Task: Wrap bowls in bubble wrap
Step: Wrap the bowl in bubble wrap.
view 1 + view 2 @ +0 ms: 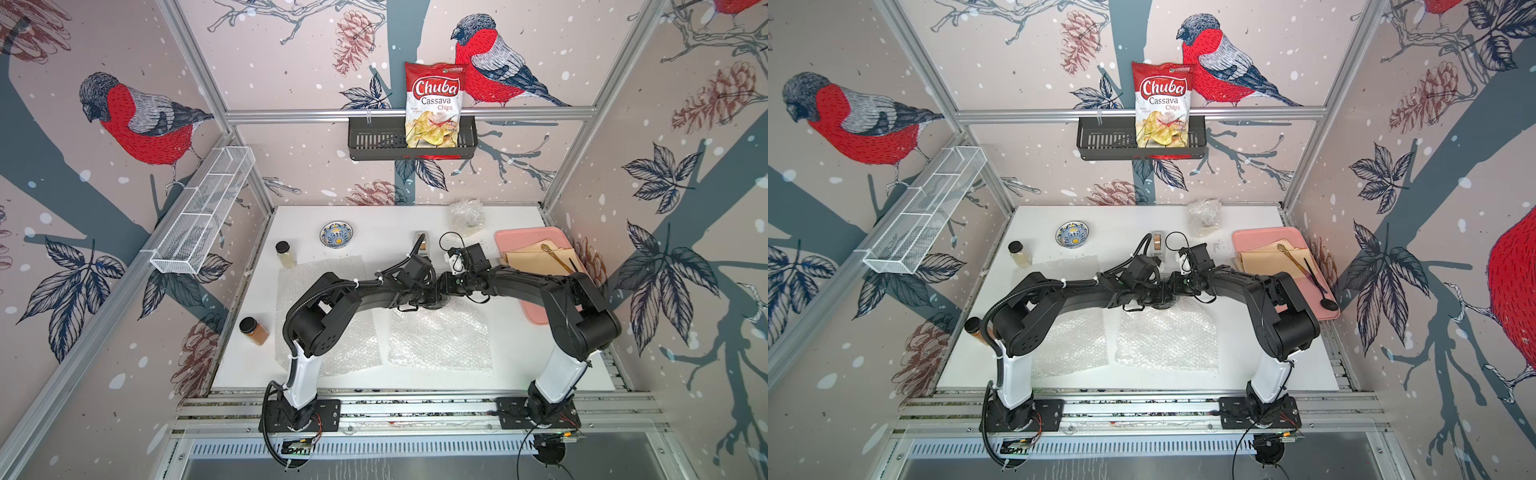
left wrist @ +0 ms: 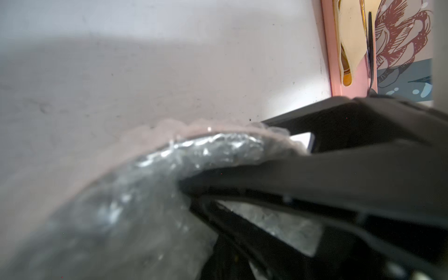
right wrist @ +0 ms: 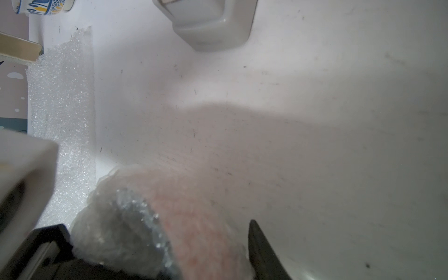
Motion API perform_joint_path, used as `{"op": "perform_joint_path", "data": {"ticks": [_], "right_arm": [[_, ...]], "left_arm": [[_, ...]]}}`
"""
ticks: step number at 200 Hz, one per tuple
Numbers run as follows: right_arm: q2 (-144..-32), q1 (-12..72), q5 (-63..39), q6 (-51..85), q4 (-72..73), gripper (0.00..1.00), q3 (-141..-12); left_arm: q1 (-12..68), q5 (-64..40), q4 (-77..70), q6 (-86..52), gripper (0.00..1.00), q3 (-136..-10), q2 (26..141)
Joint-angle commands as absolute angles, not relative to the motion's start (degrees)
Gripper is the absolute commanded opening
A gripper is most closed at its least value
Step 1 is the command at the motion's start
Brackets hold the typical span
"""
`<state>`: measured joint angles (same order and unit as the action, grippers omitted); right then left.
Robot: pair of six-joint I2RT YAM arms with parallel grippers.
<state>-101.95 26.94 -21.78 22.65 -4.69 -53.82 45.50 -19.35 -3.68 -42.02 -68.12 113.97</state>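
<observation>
My left jaws are shut, pinching bubble wrap [image 1: 440,340] over the pink bowl [image 2: 97,230] mid-surface [image 1: 374,224]. My right jaws straddle the same bundle; can't tell if they're gripping. Blue-yellow bowl [image 1: 336,234] sits far left.

The left arm [image 1: 365,295] and right arm [image 1: 523,282] rise from bases at the near edge. Their elbows are bent and their forearms run inward toward each other, so the two wrists nearly meet at mid-scene. The left claw [image 1: 431,297] points toward the right arm, its fingers [image 2: 266,174] pinched together on wrap [image 2: 218,143]. The right claw [image 1: 446,286] faces it, angled downward. Only one dark finger [image 3: 261,249] shows clearly, and whether this claw grips anything cannot be told.
</observation>
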Motion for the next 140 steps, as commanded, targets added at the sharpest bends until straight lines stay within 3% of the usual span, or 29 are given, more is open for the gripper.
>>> {"op": "perform_joint_path", "data": {"ticks": [1,69,140], "right_arm": [[-102.42,26.96,-16.17,22.91,-10.28,0.28,-52.83],[-99.21,25.37,-14.21,23.47,-5.45,0.21,-48.71],[-94.55,22.88,-10.87,24.83,-0.48,0.19,-43.41]], "left_arm": [[45.5,-18.04,-2.45,-41.83,0.05,-67.81,113.01],[45.53,-14.13,-2.11,-41.82,0.21,-66.09,107.37],[43.14,-8.7,-1.37,-41.4,0.27,-60.96,97.4]]}}
